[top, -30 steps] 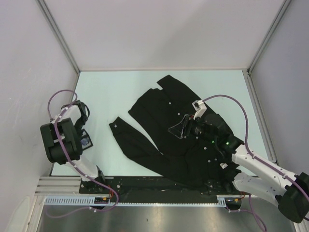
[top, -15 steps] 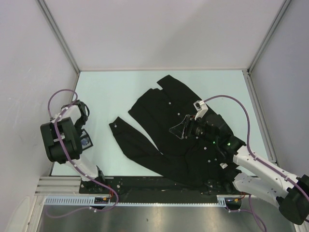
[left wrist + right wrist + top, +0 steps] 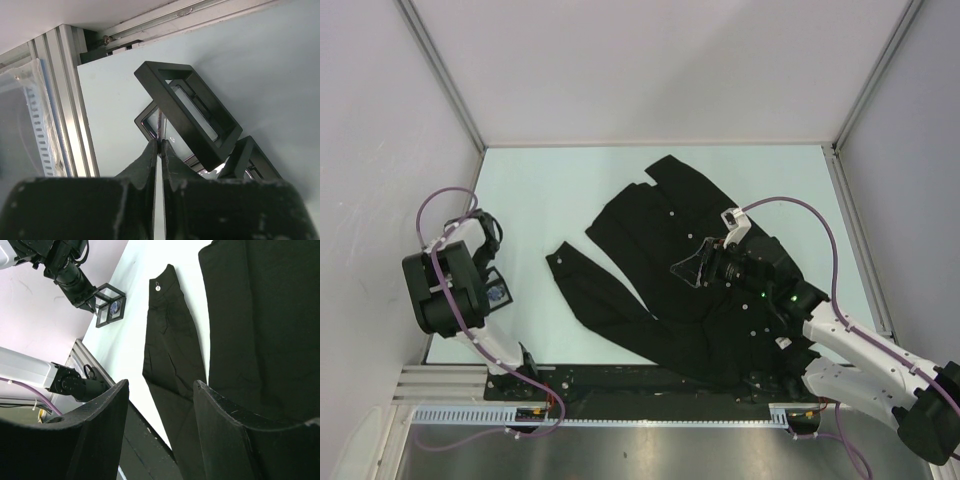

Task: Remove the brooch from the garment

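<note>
The black garment [image 3: 655,240] [image 3: 250,315] lies spread across the middle and right of the table, one sleeve [image 3: 590,285] reaching left. A small black-framed clear case [image 3: 497,292] [image 3: 192,117] [image 3: 111,307] stands open at the table's left edge. A small bluish round thing, apparently the brooch [image 3: 115,308], shows inside it. My left gripper [image 3: 490,268] [image 3: 160,142] is at the case's near corner, jaws pressed almost together on a thin sliver I cannot identify. My right gripper [image 3: 688,270] [image 3: 160,385] hovers open above the garment, holding nothing.
A metal rail [image 3: 65,110] and the table's left edge run right beside the case. White walls close the table at the back and sides. The arm bases and a black strip [image 3: 650,385] line the near edge. A white button [image 3: 157,287] marks the sleeve cuff.
The right wrist has shifted slightly over the garment. The left arm stays by the case with no clear movement.
</note>
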`<state>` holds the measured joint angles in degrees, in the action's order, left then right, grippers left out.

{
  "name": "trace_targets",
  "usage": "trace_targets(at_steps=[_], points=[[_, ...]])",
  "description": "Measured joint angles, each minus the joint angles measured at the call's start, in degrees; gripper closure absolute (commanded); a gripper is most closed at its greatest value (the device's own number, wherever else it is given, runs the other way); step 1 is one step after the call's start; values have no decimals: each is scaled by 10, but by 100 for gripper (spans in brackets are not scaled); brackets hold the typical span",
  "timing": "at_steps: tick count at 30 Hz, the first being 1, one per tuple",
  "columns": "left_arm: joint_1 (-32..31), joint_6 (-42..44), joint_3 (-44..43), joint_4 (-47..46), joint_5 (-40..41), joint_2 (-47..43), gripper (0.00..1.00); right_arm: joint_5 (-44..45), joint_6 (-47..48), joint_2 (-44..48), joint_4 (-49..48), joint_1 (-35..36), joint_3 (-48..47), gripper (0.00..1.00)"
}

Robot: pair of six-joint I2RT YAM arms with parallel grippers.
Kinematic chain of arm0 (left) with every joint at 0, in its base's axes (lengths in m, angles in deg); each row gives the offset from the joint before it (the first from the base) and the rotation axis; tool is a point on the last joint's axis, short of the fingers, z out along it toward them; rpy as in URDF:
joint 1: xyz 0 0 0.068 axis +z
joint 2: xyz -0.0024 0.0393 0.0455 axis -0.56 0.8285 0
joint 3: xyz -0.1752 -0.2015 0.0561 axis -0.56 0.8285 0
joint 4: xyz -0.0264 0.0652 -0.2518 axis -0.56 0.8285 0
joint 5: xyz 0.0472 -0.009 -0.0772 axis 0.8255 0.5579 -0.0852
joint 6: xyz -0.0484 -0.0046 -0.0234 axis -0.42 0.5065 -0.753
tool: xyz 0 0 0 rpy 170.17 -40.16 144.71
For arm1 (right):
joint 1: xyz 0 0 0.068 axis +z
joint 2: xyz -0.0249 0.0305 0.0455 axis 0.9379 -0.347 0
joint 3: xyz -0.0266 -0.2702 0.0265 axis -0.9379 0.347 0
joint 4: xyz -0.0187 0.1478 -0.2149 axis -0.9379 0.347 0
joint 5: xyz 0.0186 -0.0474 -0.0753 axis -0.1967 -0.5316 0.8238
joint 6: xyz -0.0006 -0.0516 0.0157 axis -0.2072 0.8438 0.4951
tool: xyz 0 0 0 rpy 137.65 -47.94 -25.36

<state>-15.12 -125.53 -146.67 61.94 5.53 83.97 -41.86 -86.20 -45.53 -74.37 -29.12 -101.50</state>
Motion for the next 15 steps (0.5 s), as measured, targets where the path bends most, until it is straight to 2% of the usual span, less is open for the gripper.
trace_targets(at_steps=[10, 15], points=[[4, 0, 0, -2, 0, 5, 86, 1, 0, 9, 0, 0, 0, 42], [4, 0, 0, -3, -1, 5, 78, 1, 0, 15, 2, 0, 0, 41]])
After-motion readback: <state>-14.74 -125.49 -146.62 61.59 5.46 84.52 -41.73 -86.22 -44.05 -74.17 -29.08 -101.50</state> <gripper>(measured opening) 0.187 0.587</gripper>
